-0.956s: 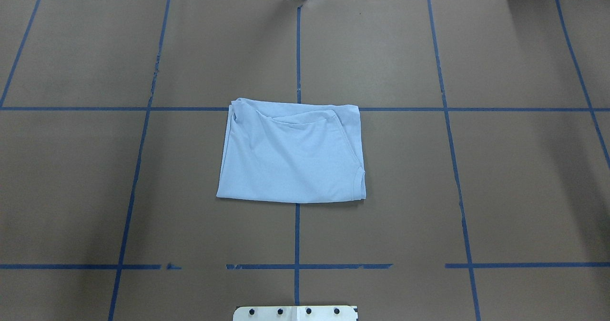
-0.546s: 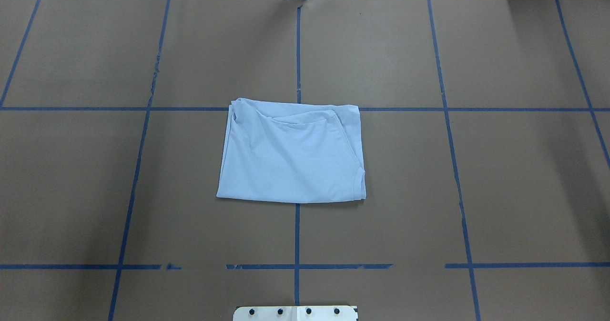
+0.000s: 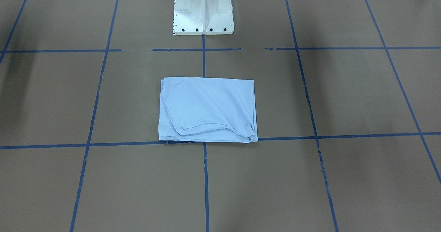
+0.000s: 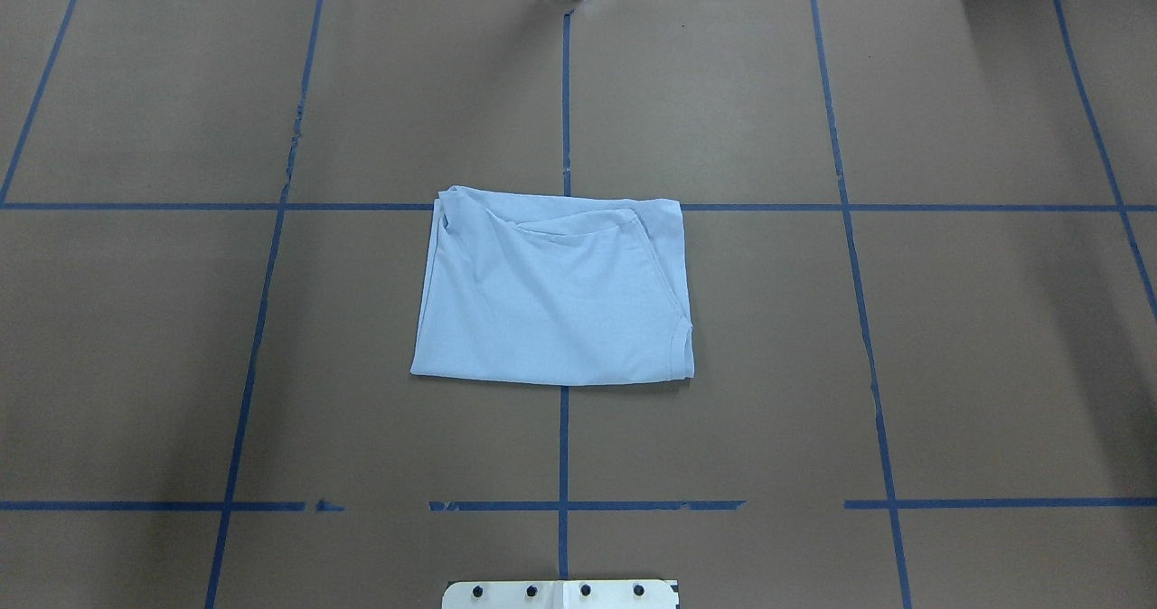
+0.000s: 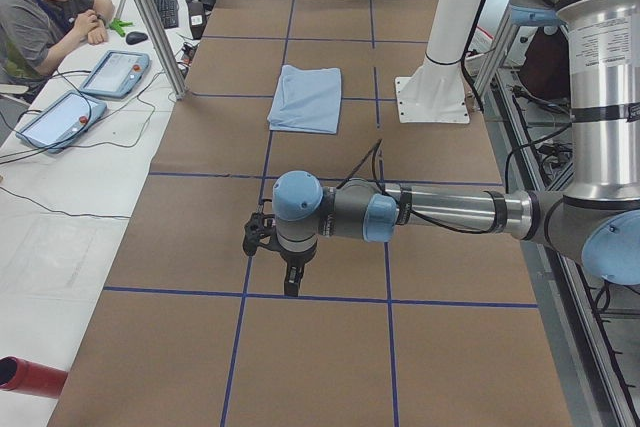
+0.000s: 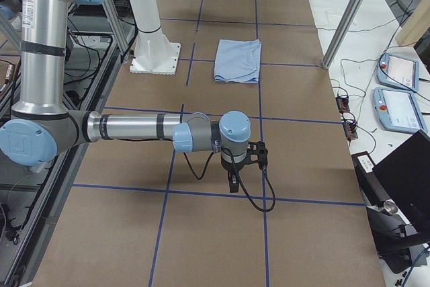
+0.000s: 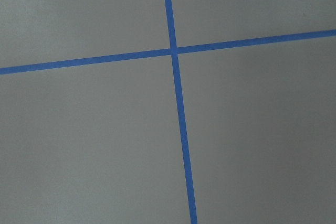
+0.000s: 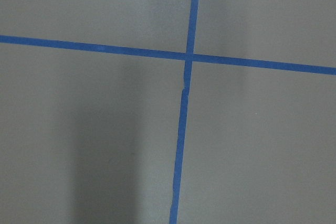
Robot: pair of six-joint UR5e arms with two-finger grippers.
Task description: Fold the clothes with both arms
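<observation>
Two arms out wide, and neither is anywhere near the cloth! The left gripper (image 5: 291, 287) hangs nose-down off the left arm (image 5: 440, 212), and the right gripper (image 6: 232, 186) does the same off the right arm (image 6: 127, 128). Each hovers over a crossing of blue tape lines (image 7: 178, 108) on the brown paper table cover (image 4: 813, 365). Whether the jaws are wide or narrow, I cannot tell from these side angles.

Well apart from both grippers, off toward the table's middle, lies the light blue T-shirt (image 4: 553, 288), just in front of the white pedestal base (image 3: 203, 15). It's down to a compact, roughly square-cornered packet, so the folding looks done or close to it. I'd say the arms sit out there to leave the result in plain sight.

The fabric looks like a thin, matte, limp knit. A hemmed edge curves across the top layer, a rounded band shows at one corner, and the stacked edges don't quite line up
</observation>
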